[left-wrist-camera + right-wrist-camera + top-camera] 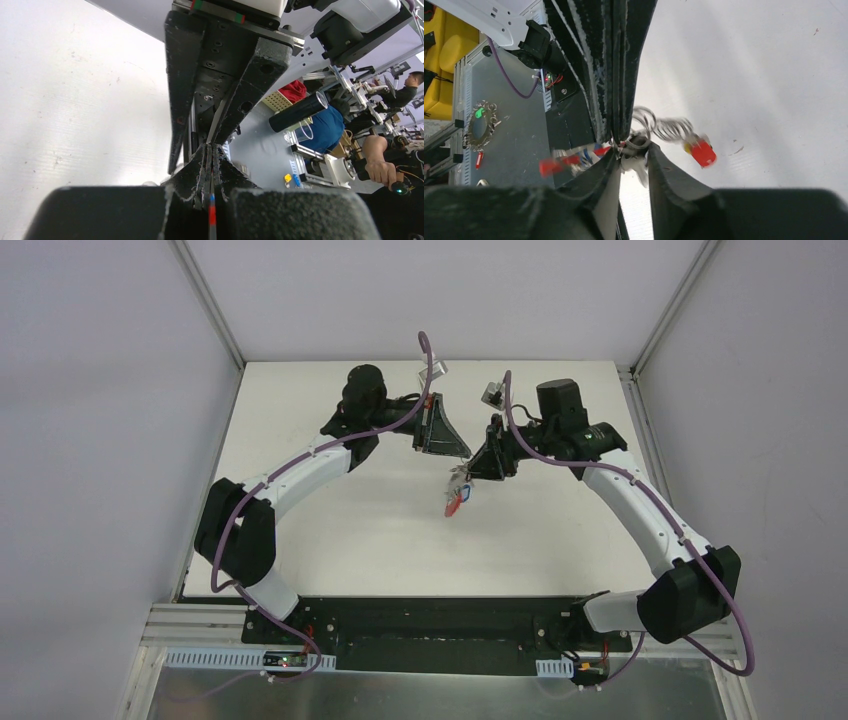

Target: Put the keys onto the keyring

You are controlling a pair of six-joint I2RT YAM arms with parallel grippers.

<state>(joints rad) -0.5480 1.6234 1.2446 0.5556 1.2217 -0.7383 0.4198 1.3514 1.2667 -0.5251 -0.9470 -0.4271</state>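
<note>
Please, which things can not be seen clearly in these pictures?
Top view: keys too small to count.
Right wrist view: keys motion-blurred; whether the right fingers grip any is unclear.
Left wrist view: keys show only as a thin red-blue strip through the gap between the left fingers.

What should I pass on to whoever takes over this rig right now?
Left gripper: shut on something thin at its fingertips, seen edge-on; key or ring, unclear.
Right gripper: jaws apart around the metal rings; grip unclear.
Keys: the bunch hangs between both grippers, above the table.
Done: red and blue keys dangle from the rings.
Left: probably finishing the threading, then checking it holds.
</note>
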